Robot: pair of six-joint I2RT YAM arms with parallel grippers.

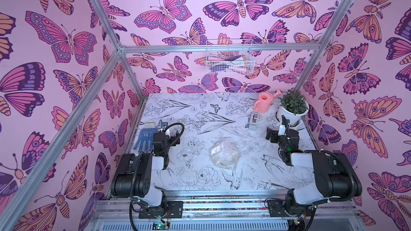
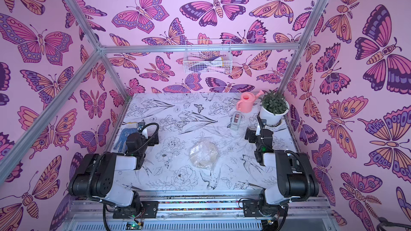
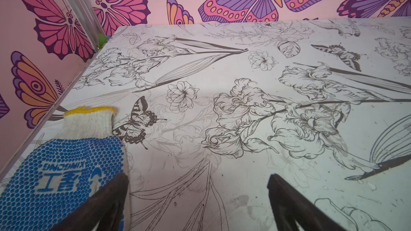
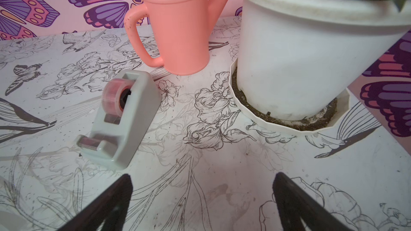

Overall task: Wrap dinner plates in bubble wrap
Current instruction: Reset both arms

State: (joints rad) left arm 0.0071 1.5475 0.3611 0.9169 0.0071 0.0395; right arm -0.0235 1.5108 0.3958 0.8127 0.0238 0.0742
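Observation:
The bubble wrap (image 1: 222, 147) (image 2: 201, 146) lies bunched into a round, shiny bundle at the middle of the table, in both top views. The cream-yellow dinner plate (image 1: 226, 160) (image 2: 205, 160) shows faintly through it, fully covered. My left gripper (image 3: 198, 176) is open over bare table at the left side, well away from the bundle, with nothing between its fingers. My right gripper (image 4: 202, 175) is open too, at the right side, facing the back right corner and holding nothing. Neither wrist view shows the bundle.
A blue dotted work glove (image 1: 144, 138) (image 3: 60, 174) lies by the left gripper. A grey tape dispenser (image 1: 254, 121) (image 4: 124, 118), a pink watering can (image 1: 264, 102) (image 4: 178, 25) and a white plant pot (image 1: 292, 113) (image 4: 300, 63) stand at the back right. A wire basket (image 1: 229, 58) hangs on the back wall.

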